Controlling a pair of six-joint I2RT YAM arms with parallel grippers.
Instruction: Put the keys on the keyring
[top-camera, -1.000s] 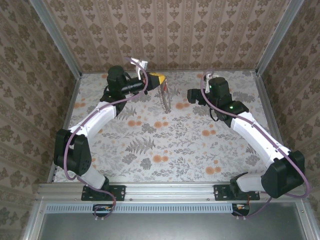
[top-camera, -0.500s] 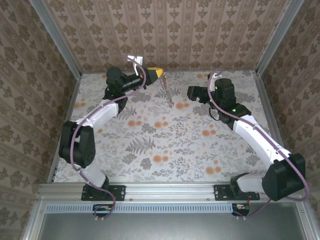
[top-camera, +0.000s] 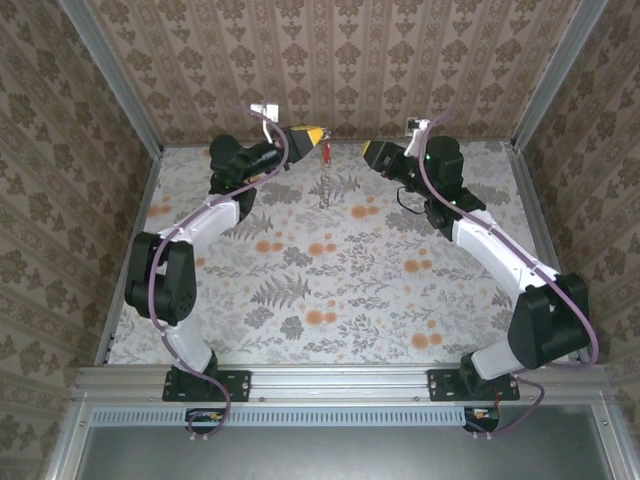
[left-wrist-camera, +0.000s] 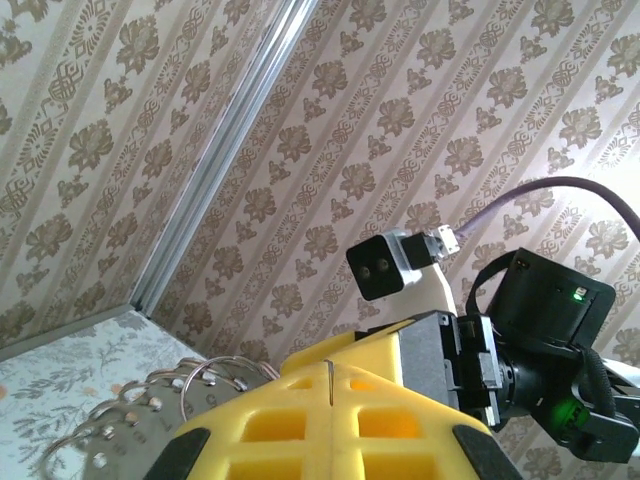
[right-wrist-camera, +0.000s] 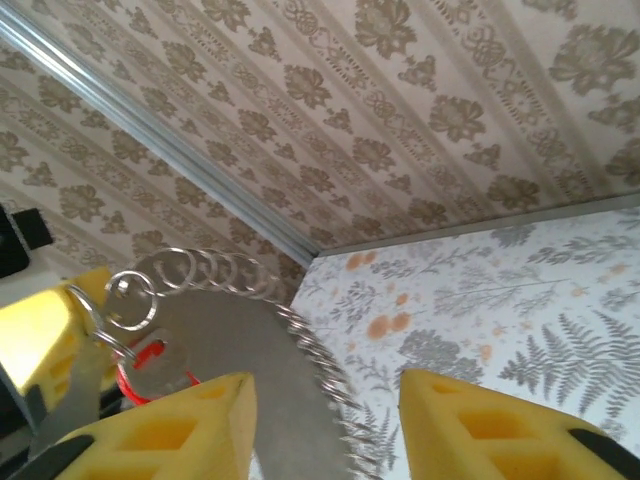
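At the top centre of the overhead view, we see the left gripper (top-camera: 318, 140) pinched shut on the keyring (top-camera: 325, 178), which dangles from it above the floral table (top-camera: 330, 270). In its wrist view the yellow pads meet with no gap. The right gripper (top-camera: 370, 153) faces it from just to the right, jaws partly open. The keys (right-wrist-camera: 150, 362), a red piece, seem to hang by the small ring at the lower left of the right wrist view, though blur leaves contact uncertain.
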